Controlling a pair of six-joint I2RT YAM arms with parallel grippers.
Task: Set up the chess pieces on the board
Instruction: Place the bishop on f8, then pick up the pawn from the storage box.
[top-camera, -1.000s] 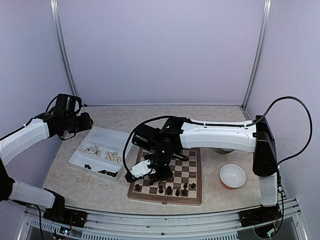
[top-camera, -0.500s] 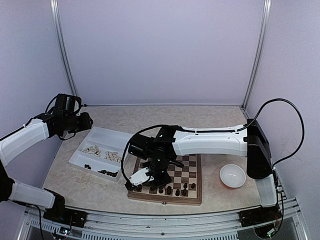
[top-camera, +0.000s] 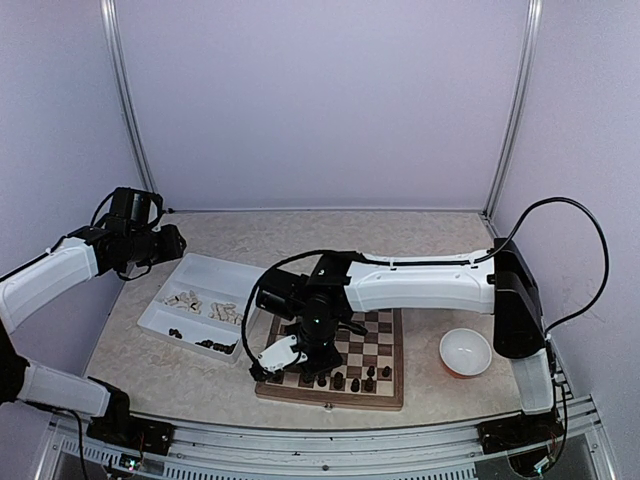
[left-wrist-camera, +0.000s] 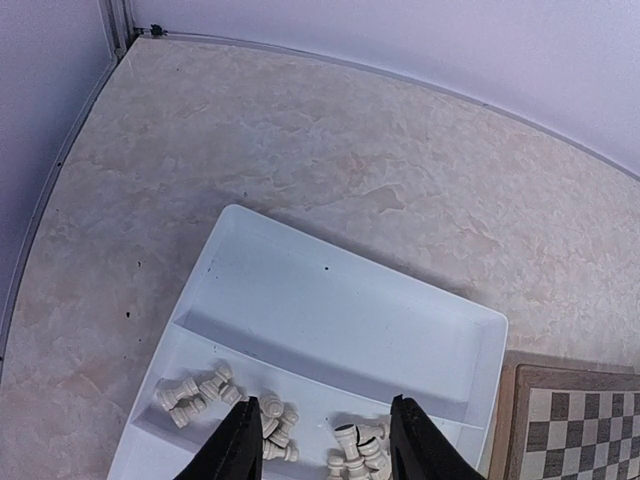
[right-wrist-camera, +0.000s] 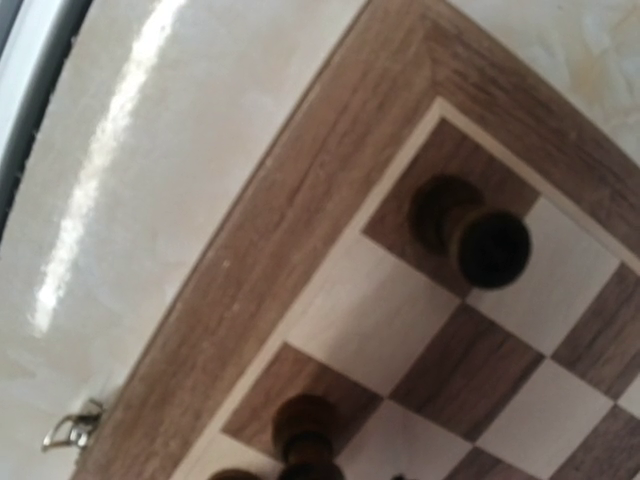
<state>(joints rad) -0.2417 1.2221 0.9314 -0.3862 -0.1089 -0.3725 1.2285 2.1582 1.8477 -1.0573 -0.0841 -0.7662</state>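
Left wrist view: the left hand (left-wrist-camera: 325, 405) hung above the tray (left-wrist-camera: 350, 270), its two fingers apart with nothing between them.
Tray: white, on the tabletop (top-camera: 170, 375), just left of the board (top-camera: 380, 335). Its far compartment was bare.
Cream pieces (left-wrist-camera: 270, 415): tumbled in the tray's middle compartment, directly below the left hand.
Dark heap (top-camera: 208, 345): a few dark pieces in the tray's near compartment, toward the corner closest to the board; too small to tell how each lay.
Board: dark pieces stood along its near rows; what showed of the far rows was bare.
Right hand (top-camera: 268, 365): low over the board's near-left corner. Its fingers were absent from its own wrist view and hidden from above, so I could not tell whether they were apart or together.
Corner piece (right-wrist-camera: 470, 238): upright on the dark corner square, under the right wrist camera.
Deciding relation: the dark heap lay just left of the right hand, across the board's left edge. The left hand sat farther off, over the tray's far side, so the right arm looked nearer.
Bowl (top-camera: 465, 350): right of the board, apart from it.
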